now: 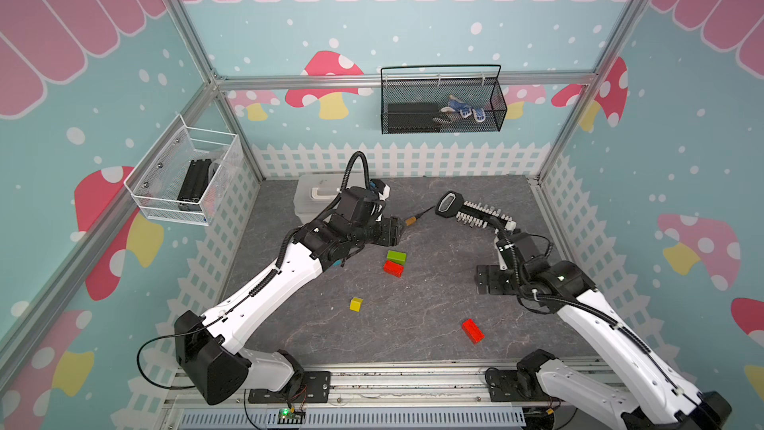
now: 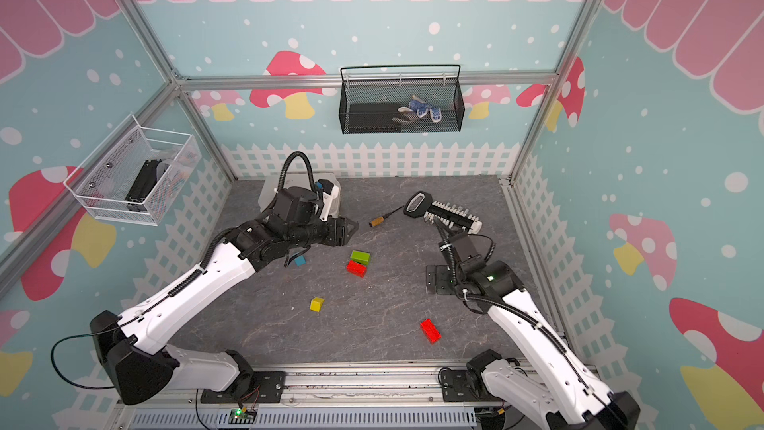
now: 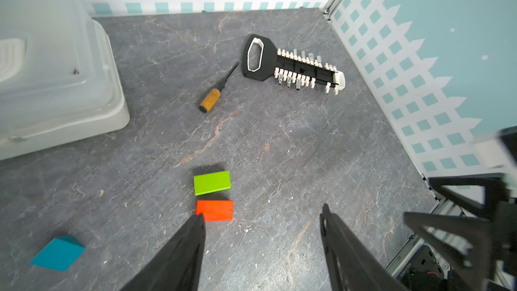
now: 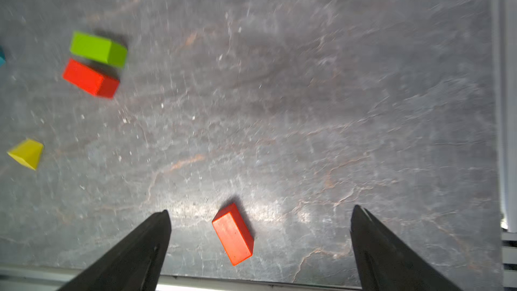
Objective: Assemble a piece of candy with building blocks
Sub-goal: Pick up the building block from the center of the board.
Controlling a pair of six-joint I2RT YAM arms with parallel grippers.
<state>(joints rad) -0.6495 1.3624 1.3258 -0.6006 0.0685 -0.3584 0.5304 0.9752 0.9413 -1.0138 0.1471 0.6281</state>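
We see the left end effector [image 3: 262,211] open, empty, near a glossy green rectangular block [image 3: 212,182] lying just beside a red rectangular block [image 3: 214,210] on the grey marbled worktop [image 3: 279,149]; the right end effector [image 4: 260,209] gapes empty.

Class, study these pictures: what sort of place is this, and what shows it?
Probably a robot training cell dressed as a playroom: two robot arms on a rail, an aluminium frame with mushroom wallpaper, and toy blocks on the tabletop.

Bright, even overhead light, short soft shadows; right wrist view motion-blurred, with glare on the tabletop [image 4: 279,135]
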